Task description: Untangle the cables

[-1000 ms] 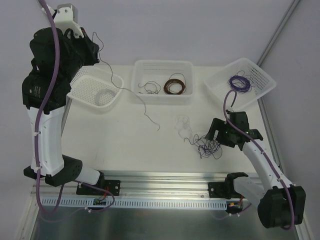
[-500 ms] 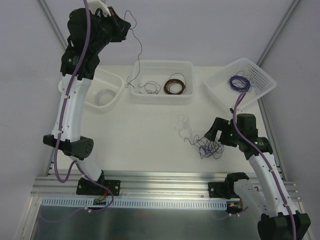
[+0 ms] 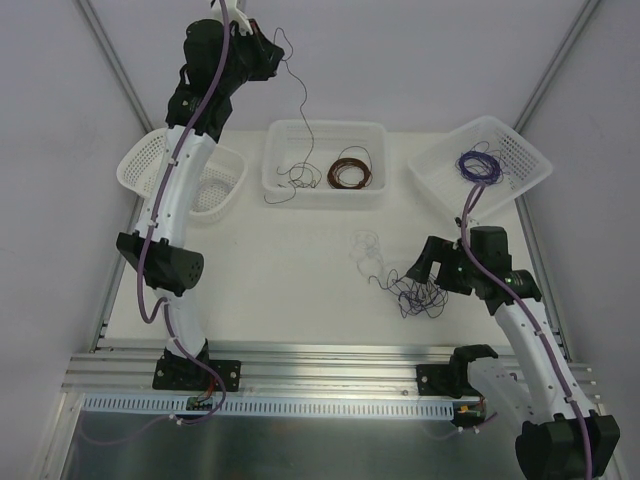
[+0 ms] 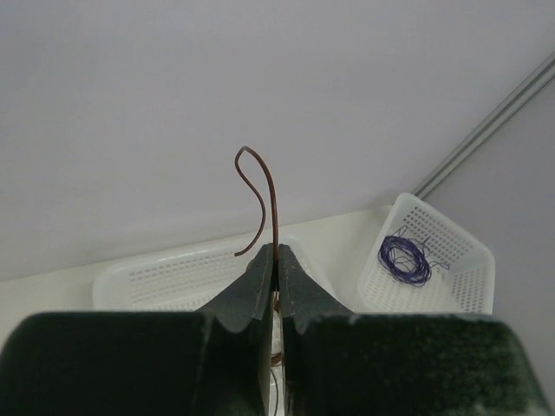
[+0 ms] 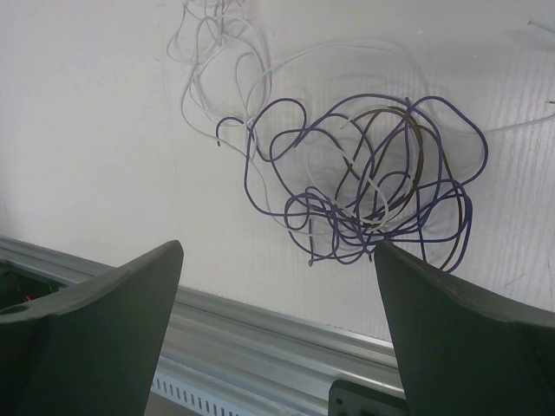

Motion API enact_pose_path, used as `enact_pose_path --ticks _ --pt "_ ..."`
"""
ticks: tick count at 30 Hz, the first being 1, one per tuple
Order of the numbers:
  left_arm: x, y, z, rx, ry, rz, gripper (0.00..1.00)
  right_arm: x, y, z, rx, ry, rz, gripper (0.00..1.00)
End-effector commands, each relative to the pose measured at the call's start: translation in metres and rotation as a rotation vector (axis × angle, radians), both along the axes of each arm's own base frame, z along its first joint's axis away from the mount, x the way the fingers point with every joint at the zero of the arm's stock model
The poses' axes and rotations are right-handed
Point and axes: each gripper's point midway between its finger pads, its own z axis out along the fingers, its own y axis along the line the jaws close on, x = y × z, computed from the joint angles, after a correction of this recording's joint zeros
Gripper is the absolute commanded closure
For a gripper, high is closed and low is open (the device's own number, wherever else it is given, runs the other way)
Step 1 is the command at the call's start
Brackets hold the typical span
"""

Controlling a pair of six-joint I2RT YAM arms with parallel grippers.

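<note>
Brown strand (image 4: 270,204): pinched between the closed left jaws. A short curl pokes out past their tips, and the long rest dangles below them toward the middle bin (image 3: 372,128).
Step in hand: as I judge it, one freed strand is being carried to the bin that holds the brown coil (image 3: 350,170).
Right jaws: spread wide, gripping nothing, low over the table (image 3: 240,270).
Cable clump (image 5: 381,195): on the table just ahead of the right jaws, in line with the gap between them. It is purple loops with brown and pale strands threaded through.
Next move: likely opening the left jaws from high over the bin, so the whole length drops inside.
Hidden: from the wrist, the left jaws block the hanging length below them.
Unclear: whether the strand's lower end already touches the bin or joins the loose bits there, and how tightly the clump's brown is knotted.
Faint: whitish strands (image 5: 217,52) beyond the clump, nearly lost against the table.
</note>
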Motion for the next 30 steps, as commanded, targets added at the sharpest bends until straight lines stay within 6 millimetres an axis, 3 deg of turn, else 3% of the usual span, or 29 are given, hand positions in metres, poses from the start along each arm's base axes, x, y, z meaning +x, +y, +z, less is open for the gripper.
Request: enact_pose_path --ticks 1,11,15,19,25,26,27,28,29,30 --pt "-0.016 0.004 0.063 -0.054 -0.179 -0.012 1.00 0.001 0.004 0.003 0.013 -0.010 0.030 0.03" --pt "-0.064 0.005 0.126 -0.137 -0.318 -0.089 1.00 0.002 0.003 0.002 0.013 -0.013 0.022 0.03" --pt "-0.076 0.002 0.138 -0.160 -0.347 -0.121 1.00 0.001 0.003 0.000 0.008 -0.007 0.018 0.03" --pt "-0.103 -0.006 0.151 -0.214 -0.338 -0.212 1.00 0.002 0.003 0.001 0.011 -0.011 0.018 0.03" --pt "-0.129 -0.001 0.153 -0.218 -0.334 -0.230 1.00 0.001 0.003 0.000 0.014 -0.010 0.017 0.03" --pt "-0.127 -0.002 0.144 -0.214 -0.310 -0.238 1.00 0.002 0.003 0.001 0.017 -0.011 0.016 0.03" --pt "-0.139 0.000 0.148 -0.215 -0.318 -0.246 1.00 0.001 0.004 0.001 0.020 -0.010 0.019 0.03" --pt "-0.140 0.001 0.143 -0.216 -0.304 -0.238 1.00 0.001 0.004 0.001 0.025 -0.010 0.014 0.03" --pt "-0.131 0.000 0.122 -0.205 -0.252 -0.226 1.00 0.001 0.005 0.001 0.028 -0.012 0.013 0.03" --pt "-0.139 0.004 0.121 -0.204 -0.252 -0.215 1.00 0.001 0.005 0.002 0.032 -0.017 0.014 0.03"
